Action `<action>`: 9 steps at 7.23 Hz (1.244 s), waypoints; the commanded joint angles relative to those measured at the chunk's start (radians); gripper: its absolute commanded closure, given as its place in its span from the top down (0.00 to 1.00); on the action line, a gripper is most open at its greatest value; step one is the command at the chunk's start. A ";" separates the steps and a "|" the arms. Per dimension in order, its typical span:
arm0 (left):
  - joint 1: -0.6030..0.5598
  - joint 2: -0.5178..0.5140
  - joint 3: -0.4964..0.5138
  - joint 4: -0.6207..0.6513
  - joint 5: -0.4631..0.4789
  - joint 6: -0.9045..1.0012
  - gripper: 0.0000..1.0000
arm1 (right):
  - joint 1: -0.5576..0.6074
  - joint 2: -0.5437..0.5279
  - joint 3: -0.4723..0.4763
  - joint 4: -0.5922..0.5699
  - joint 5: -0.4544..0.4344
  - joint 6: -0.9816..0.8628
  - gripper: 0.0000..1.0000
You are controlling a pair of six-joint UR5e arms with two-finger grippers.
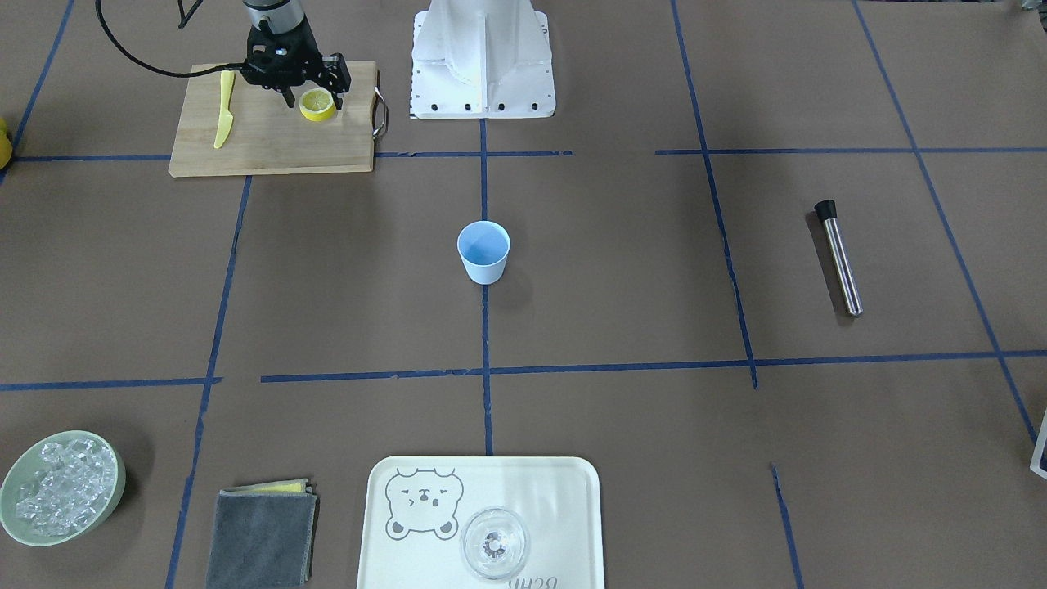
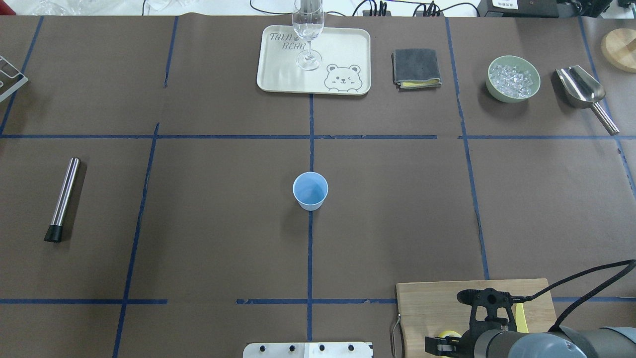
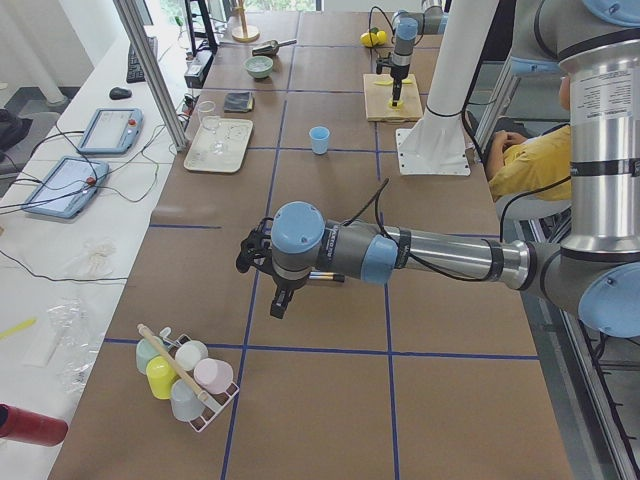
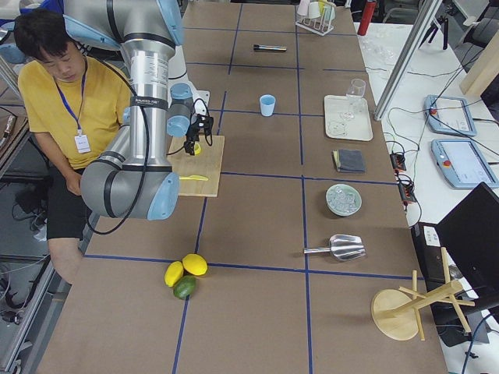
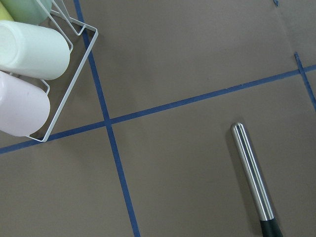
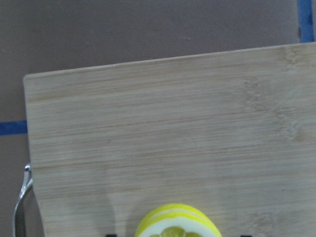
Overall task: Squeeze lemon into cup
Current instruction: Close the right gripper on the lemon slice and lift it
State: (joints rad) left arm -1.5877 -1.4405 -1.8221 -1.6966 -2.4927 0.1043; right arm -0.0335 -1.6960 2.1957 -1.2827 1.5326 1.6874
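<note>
On the cutting board (image 1: 270, 139), at the robot's right, the lemon (image 1: 317, 105) rests with its pale cut face showing. It sits directly between the 2 spread fingers of the right gripper (image 1: 314, 100), which is open and grips nothing. With 1 finger on each side of the rind, closing should catch the slice across its width. The cup (image 1: 483, 252) stands mid-table, well apart from the board. The left gripper (image 3: 252, 252) is much farther off; it is open too.

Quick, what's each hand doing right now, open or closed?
Right hand: open around the lemon, not gripping it.
Left hand: open.
</note>
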 commanded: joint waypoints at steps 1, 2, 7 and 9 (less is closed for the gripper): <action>0.000 0.002 0.000 0.000 -0.002 0.000 1.00 | 0.000 0.001 -0.005 0.000 0.001 0.000 0.84; 0.000 0.005 0.000 0.000 -0.002 0.000 1.00 | 0.000 0.001 -0.004 0.000 0.001 0.000 0.79; -0.003 0.024 -0.022 0.000 -0.003 0.000 1.00 | 0.004 0.001 0.018 0.000 0.003 0.002 0.53; -0.002 0.028 -0.020 0.000 -0.021 0.000 1.00 | 0.009 -0.013 0.048 -0.001 0.011 0.002 0.53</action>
State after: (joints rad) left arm -1.5902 -1.4174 -1.8416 -1.6966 -2.5005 0.1043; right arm -0.0278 -1.7028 2.2285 -1.2834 1.5377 1.6889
